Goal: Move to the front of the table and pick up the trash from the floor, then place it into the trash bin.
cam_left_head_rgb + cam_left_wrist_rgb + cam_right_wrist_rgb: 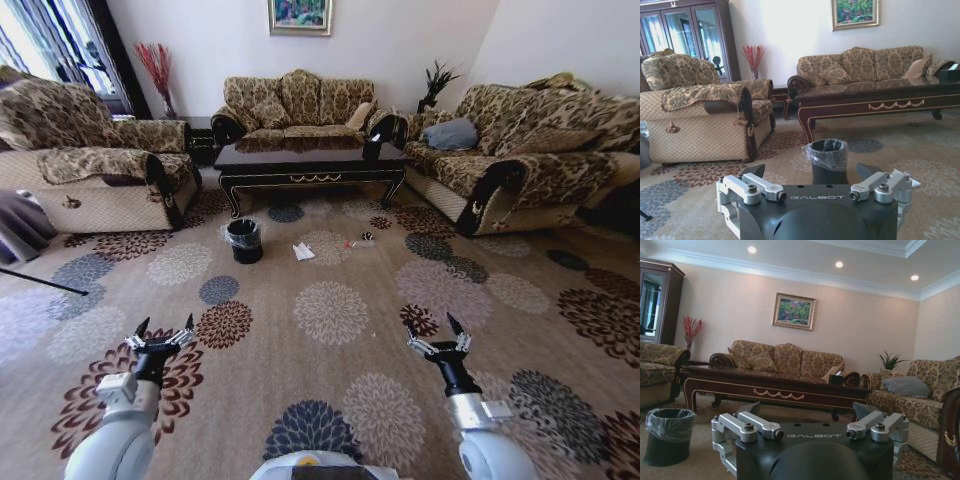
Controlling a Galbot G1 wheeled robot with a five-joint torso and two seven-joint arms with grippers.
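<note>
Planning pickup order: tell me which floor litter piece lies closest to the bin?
The white paper piece, just right of the trash bin; the red-tipped wrapper lies farther right.

From the head cam we make out the small white paper piece on the patterned carpet, but the bits further right are too tiny to sort; maybe a wrapper w/ a red tip. In the left wrist cam our gripper body hides the base of the round black bin w/ grey bag liner, and the long dark wood coffee table is cut off at the frame edge.
</note>
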